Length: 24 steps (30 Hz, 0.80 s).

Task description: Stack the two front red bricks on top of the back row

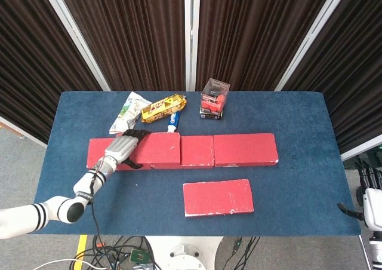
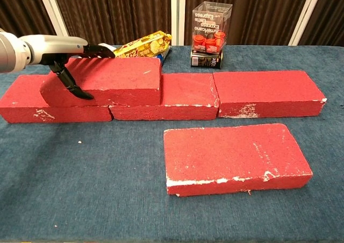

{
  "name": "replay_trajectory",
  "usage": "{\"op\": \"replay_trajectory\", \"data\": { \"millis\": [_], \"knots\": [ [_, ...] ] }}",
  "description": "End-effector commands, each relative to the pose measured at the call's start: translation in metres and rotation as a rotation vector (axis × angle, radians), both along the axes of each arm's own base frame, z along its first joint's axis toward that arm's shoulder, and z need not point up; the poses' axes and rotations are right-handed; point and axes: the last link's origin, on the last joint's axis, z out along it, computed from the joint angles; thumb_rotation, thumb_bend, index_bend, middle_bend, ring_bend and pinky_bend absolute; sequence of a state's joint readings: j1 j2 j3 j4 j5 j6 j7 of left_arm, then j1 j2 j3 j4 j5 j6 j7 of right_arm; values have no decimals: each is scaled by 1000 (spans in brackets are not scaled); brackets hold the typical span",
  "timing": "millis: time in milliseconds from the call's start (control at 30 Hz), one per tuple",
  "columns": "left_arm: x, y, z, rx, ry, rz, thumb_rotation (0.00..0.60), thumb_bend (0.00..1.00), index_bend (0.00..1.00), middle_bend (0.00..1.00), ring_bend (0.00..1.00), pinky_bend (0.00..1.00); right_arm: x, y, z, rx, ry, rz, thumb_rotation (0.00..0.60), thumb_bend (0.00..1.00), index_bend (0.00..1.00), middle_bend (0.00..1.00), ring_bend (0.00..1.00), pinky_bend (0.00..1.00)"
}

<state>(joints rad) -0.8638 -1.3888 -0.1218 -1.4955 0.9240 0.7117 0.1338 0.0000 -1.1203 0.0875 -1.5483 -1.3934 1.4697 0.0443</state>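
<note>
Three red bricks form the back row: left [image 2: 21,100], middle [image 2: 183,98], right [image 2: 266,92]. A fourth red brick [image 2: 110,80] lies on top of the row's left part, over the seam between the left and middle bricks [image 1: 156,148]. My left hand [image 2: 64,52] grips this top brick at its left end, fingers along the back edge and thumb on the front face [image 1: 122,147]. One more red brick [image 2: 234,157] lies flat alone in front [image 1: 218,197]. My right hand [image 1: 365,201] hangs off the table's right edge, only partly seen.
Behind the row lie a yellow snack bag [image 2: 142,44], a toothpaste tube [image 1: 173,119] and a white-green pouch [image 1: 125,113]. A clear box of red cups [image 2: 210,34] stands at the back centre. Blue cloth covers the table [image 2: 80,189].
</note>
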Motion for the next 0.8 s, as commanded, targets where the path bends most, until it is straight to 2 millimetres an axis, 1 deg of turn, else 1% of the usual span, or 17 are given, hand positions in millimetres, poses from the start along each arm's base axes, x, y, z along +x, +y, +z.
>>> {"op": "replay_trajectory", "data": {
  "millis": [33, 600, 800],
  "knots": [
    [0, 0, 0, -3, -2, 2, 600, 192, 0, 85, 57, 0, 0, 0, 0, 0, 0, 0, 600, 0, 0, 0, 0, 0],
    [2, 2, 1, -3, -7, -20, 600, 192, 0, 84, 51, 0, -1, 0, 0, 1, -2, -5, 600, 0, 0, 0, 0, 0],
    [3, 5, 0, -18, 3, -19, 600, 191, 0, 78, 35, 0, -1, 0, -1, 6, 1, -4, 600, 0, 0, 0, 0, 0]
  ]
}}
